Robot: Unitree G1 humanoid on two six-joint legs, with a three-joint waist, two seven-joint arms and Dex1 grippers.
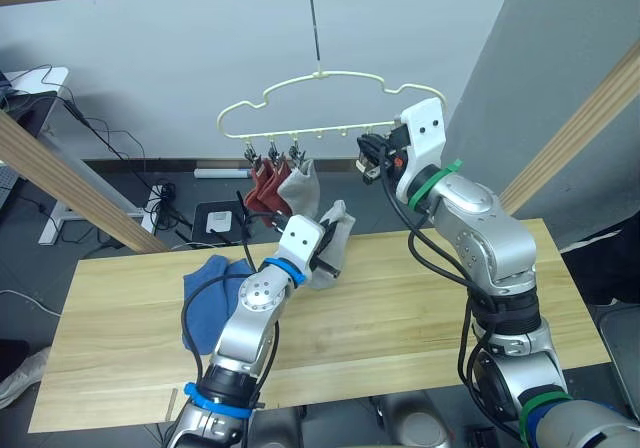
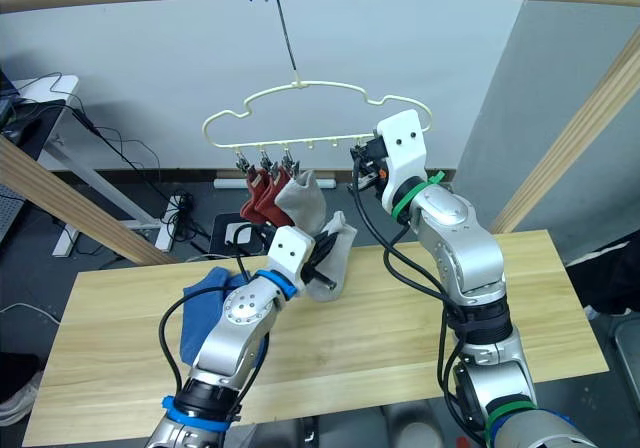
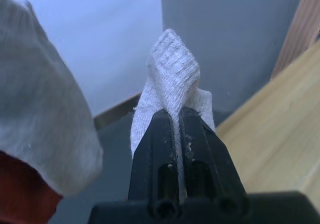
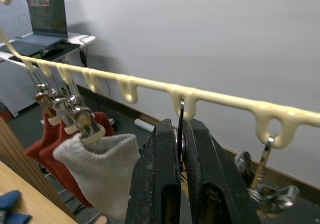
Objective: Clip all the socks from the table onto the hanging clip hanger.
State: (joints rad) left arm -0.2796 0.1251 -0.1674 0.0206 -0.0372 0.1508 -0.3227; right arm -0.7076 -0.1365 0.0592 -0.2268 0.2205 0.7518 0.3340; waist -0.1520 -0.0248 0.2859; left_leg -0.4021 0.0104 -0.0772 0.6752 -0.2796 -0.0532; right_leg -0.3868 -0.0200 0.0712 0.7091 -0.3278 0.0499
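The grey sock (image 2: pixel 335 253) is pinched in the left gripper (image 3: pixel 181 115), held up just below the clip hanger (image 2: pixel 300 108). The right gripper (image 4: pixel 181 134) is pressed onto a free clip (image 4: pixel 180 115). Raise the cuff fully into that clip before releasing; blue socks (image 1: pixel 212 293) lie on the table (image 1: pixel 400 308).

- Clip hanger (image 1: pixel 325 108): cream-yellow
- 2 hung socks (image 1: pixel 262 186): rust-red
- Hung sock (image 1: pixel 299 188) & held sock (image 3: pixel 172 79): lt grey, ribbed
- Socks on table (image 1: pixel 212 293): blue
- Table (image 1: pixel 400 318): pale wood
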